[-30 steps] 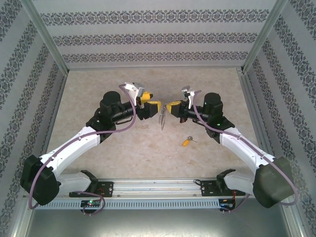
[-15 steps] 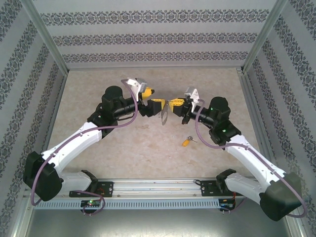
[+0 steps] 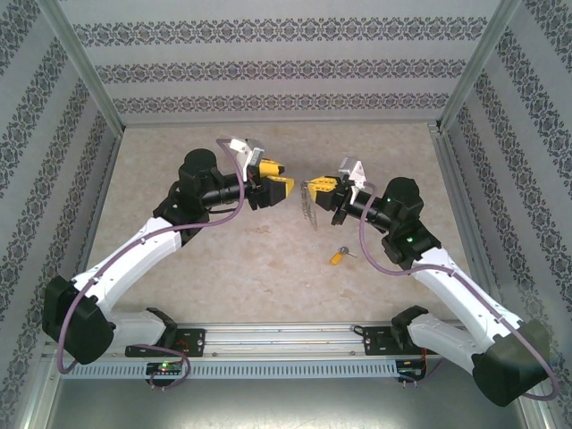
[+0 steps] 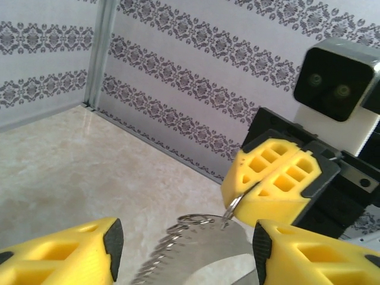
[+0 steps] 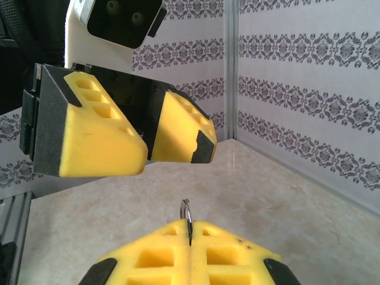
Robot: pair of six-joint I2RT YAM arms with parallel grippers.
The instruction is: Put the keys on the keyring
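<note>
The key (image 3: pixel 338 256) lay flat on the table (image 3: pixel 268 286), nearest the arm bases. It sat below and to the right of both grippers, and neither touched it.

Further out, the right gripper (image 3: pixel 318 187) was raised off the table. Its jaws were pressed together on a thin wire loop (image 5: pixel 186 209) at the top of the keyring (image 3: pixel 310 206), which hung beneath.

The left gripper (image 3: pixel 275 178) faced it from just beside, jaws spread and holding nothing. In the left wrist view the keyring's flat body sat between the open fingers (image 4: pixel 89 249), with no clear contact. The patterned walls (image 3: pixel 286 67) stood behind.

Risks, as judged:
- The hold was on the thin wire loop alone, so the keyring could swing or twist as the left jaws close.
- The left jaws could then catch the fringe of small metal bits instead of the body.
- The two grippers were close enough to knock together.
- The key was small and flat on the table, so a pick could skid it or miss.
</note>
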